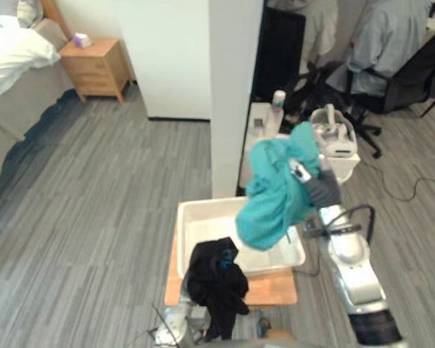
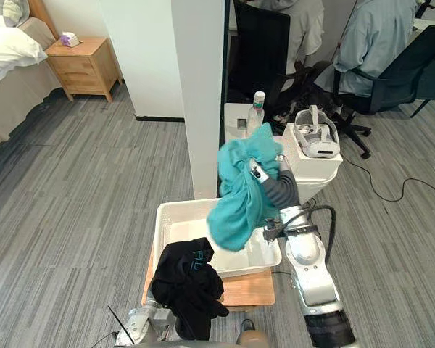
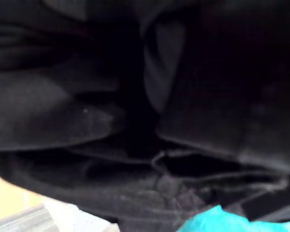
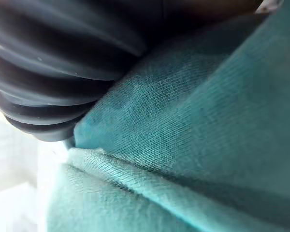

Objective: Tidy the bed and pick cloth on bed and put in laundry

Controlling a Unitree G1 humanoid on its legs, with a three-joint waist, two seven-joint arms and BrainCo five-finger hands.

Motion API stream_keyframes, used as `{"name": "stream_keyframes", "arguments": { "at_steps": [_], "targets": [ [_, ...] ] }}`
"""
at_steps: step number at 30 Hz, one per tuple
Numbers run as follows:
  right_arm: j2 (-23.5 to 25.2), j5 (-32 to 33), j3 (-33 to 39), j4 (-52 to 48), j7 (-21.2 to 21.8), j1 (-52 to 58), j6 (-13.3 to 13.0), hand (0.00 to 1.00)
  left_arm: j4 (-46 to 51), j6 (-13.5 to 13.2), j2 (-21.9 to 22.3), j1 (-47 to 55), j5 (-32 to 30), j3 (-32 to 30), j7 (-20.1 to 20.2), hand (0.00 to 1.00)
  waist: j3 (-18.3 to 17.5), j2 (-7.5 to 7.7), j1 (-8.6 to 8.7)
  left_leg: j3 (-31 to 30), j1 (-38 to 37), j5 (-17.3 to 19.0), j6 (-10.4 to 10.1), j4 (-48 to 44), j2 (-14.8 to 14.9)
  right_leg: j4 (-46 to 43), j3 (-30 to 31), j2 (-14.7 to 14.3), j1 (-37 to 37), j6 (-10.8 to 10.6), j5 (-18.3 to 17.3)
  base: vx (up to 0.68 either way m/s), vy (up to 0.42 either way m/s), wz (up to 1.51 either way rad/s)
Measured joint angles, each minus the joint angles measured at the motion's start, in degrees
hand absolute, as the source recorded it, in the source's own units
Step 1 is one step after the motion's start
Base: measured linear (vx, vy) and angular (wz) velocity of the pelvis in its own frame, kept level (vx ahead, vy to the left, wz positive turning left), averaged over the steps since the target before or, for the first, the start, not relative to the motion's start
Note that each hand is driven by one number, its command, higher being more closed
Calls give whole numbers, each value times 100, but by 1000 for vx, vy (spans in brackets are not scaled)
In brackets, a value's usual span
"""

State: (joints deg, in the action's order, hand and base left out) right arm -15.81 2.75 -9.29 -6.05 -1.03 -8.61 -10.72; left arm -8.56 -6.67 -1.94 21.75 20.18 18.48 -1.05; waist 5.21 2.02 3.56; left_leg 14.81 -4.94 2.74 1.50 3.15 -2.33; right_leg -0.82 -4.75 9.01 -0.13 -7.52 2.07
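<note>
**A:** Since two cloths are up off the floor, which one sits where?

**B:** The teal cloth [image 1: 279, 192] is bunched over the right hand [image 2: 274, 185], raised beside the white pillar [image 1: 232, 94]. It hangs in a thick, crumpled fold over the far right part of the white plastic bin [image 1: 196, 210]. I cannot tell whether its lower end touches the bin.

**A:** What does it look like close up?

**B:** In the right wrist view it is a fine jersey knit with a stitched hem ridge, pressed right against the hand's dark ribbed cover.

**A:** Is that hand clenched on it?

**B:** Yes. The cloth wraps the hand.

**A:** And the other cloth?

**B:** The black garment [image 1: 216, 279] has a small blue print near its top. It is heaped above the left arm [image 2: 141, 319] at the bin's near rim and droops in front of the low wooden stand [image 1: 275, 290] that carries the bin. The left wrist view shows dark folds with a sliver of teal at one edge.

**A:** Left hand's grip?

**B:** It is closed on the black folds.

**A:** Anything else around?

**B:** The bed [image 1: 7, 58], with its white duvet, stands well apart at the far left. A wooden nightstand [image 1: 96, 67] is just beside it. A white headset [image 2: 315, 134] rests on a white box near the right hand, and a person [image 2: 377, 43] sits in an office chair behind.
</note>
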Motion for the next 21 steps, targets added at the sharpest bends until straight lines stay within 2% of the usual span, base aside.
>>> {"name": "stream_keyframes", "arguments": {
  "at_steps": [3,6,10,11,16,18,21],
  "targets": [
    [-21,-15,-148,807,7,-381,17,100,183,0,-17,53,63,16,21,100,0,-5,-110,-95,-38,-101,-7,78,-28,34,-115,25,35,59,62,-20,30,21],
    [-10,-144,-143,1703,-10,-763,126,100,498,-19,-98,186,198,85,117,100,-13,-48,-141,-261,13,-159,-71,73,-56,103,-275,68,110,112,101,-45,10,32],
    [-18,-413,-88,2714,-136,-1309,260,100,888,-40,-181,254,360,222,236,100,111,-385,-162,-362,135,-209,-31,105,-117,111,-307,130,75,113,101,-96,20,15],
    [-22,-474,-16,2952,-166,-1453,269,0,1006,-47,-183,244,435,226,240,100,178,-499,-160,-371,164,-218,-15,163,-131,129,-306,140,53,113,101,-109,17,6],
    [-33,-798,553,3728,-496,-1632,408,0,1517,-134,-296,182,688,230,353,100,351,-850,-136,-343,346,-331,-23,254,-125,276,-399,161,-44,14,165,-63,3,12],
    [-22,-955,651,4001,-579,-1624,471,0,1630,-204,-295,153,688,233,351,100,349,-912,-125,-343,389,-350,-18,251,-109,302,-428,146,-64,15,170,10,-7,6],
    [10,-1173,771,4261,-656,-1549,484,0,1823,-277,-312,59,686,217,341,100,342,-929,-124,-336,408,-438,-3,214,-74,311,-448,111,-116,34,186,58,-17,4]
  ]
}}
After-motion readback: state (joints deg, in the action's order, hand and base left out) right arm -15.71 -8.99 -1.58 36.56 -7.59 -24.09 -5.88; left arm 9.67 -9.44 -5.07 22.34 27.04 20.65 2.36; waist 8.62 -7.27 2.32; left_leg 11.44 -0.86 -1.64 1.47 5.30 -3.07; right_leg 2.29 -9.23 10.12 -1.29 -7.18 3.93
